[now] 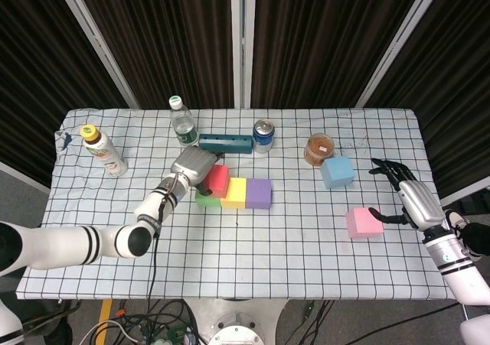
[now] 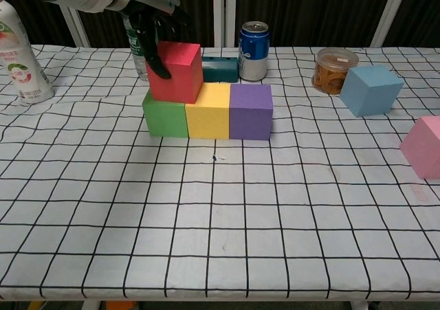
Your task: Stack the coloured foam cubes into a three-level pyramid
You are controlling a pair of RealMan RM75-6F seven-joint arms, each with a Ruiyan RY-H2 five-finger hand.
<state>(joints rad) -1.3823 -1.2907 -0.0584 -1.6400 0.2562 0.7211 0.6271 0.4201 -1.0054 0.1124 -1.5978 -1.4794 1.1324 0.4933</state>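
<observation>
Letting go of matte red foam cube [image 2: 174, 71], left hand [image 2: 152, 14] sets it atop green cube [image 2: 165, 113] and yellow cube [image 2: 207, 110], beside purple cube [image 2: 250, 111] | right hand [image 1: 404, 193] spread beside pink cube [image 1: 363, 222], tabletop's right edge | clear jar [image 2: 334, 69] holds brown rings, far edge.

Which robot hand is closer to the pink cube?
Right. The right hand sits just beside the pink cube; the left hand is far across the table, letting go of the red cube.

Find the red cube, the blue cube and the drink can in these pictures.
red cube [image 2: 177, 76]: chest view, front face.
blue cube [image 2: 368, 92]: chest view, front left face.
can [image 2: 253, 52]: chest view, middle of the side wall.
</observation>
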